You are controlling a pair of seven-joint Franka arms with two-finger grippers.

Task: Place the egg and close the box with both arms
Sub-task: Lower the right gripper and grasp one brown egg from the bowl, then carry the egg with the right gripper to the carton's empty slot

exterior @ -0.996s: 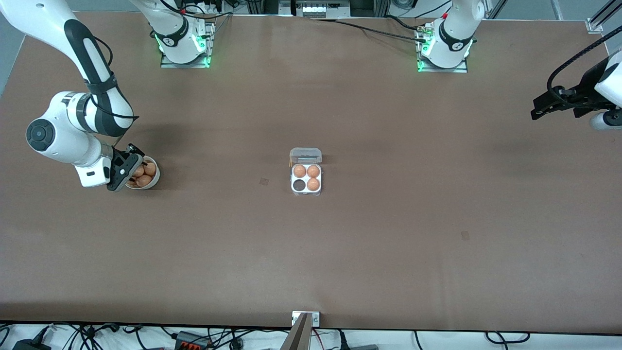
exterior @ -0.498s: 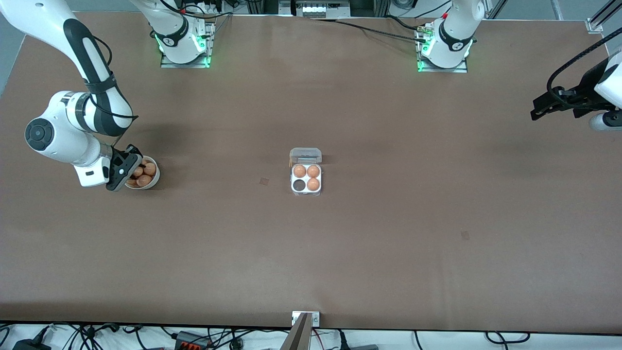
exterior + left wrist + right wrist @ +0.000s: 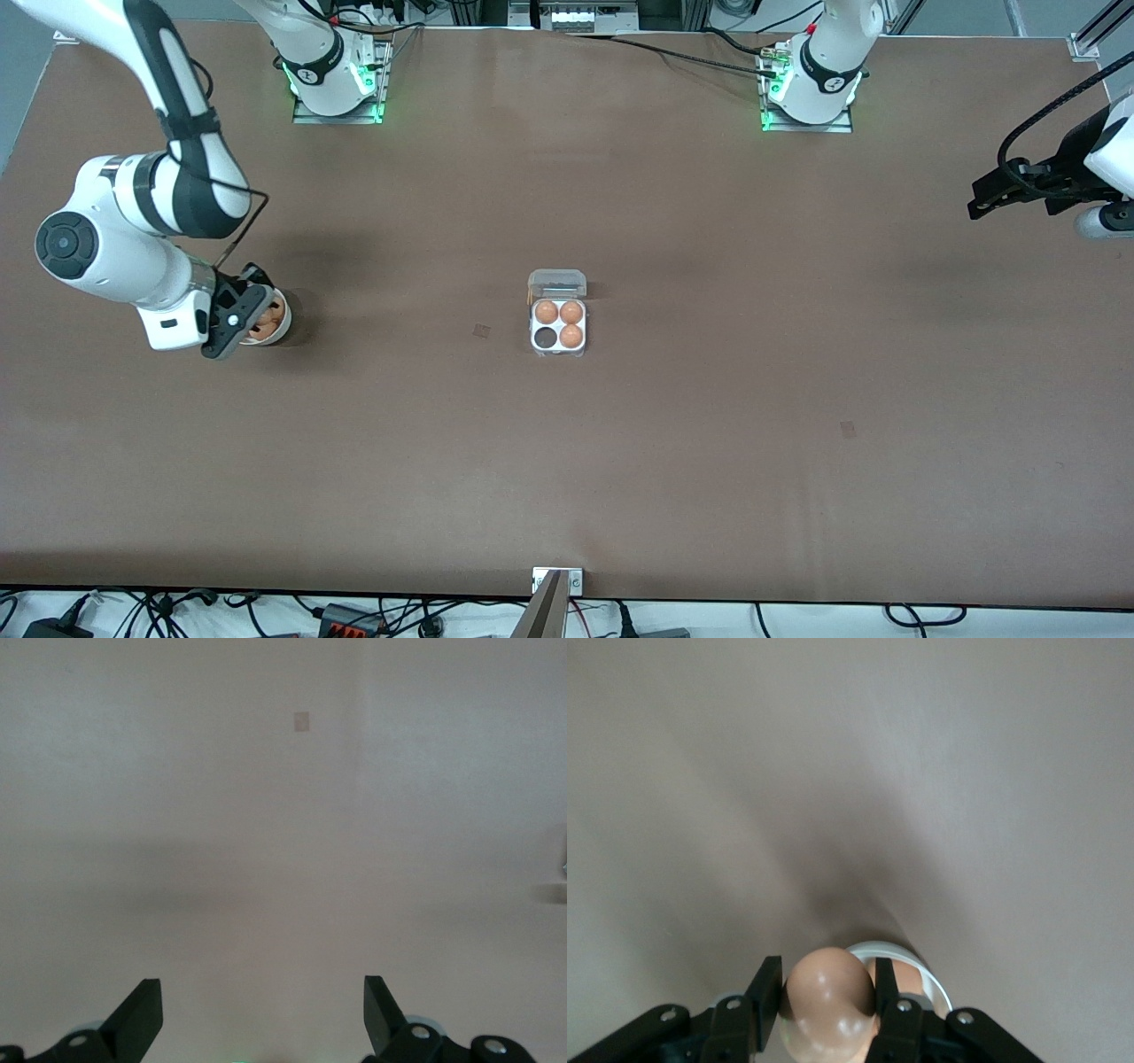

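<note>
My right gripper (image 3: 827,990) is shut on a brown egg (image 3: 829,999) and hangs just above the round white bowl (image 3: 276,326) at the right arm's end of the table. In the front view this gripper (image 3: 246,312) hides most of the bowl; more brown eggs (image 3: 266,324) show inside. The box (image 3: 558,326) sits at the table's middle, its clear lid (image 3: 557,283) swung open toward the robots. Three brown eggs fill its cells and one dark cell (image 3: 545,338) holds none. My left gripper (image 3: 263,1008) is open over bare table at the left arm's end, where the arm (image 3: 1045,182) waits.
The brown table (image 3: 709,443) stretches wide between bowl and box. Small dark marks (image 3: 481,330) lie on it. A metal bracket (image 3: 557,580) sits at the table's front edge. The arm bases (image 3: 337,80) stand along the edge farthest from the front camera.
My right gripper closed on an egg in the bowl and has lifted slightly with it, the arm's elbow rising. The left arm and the box have not moved.
</note>
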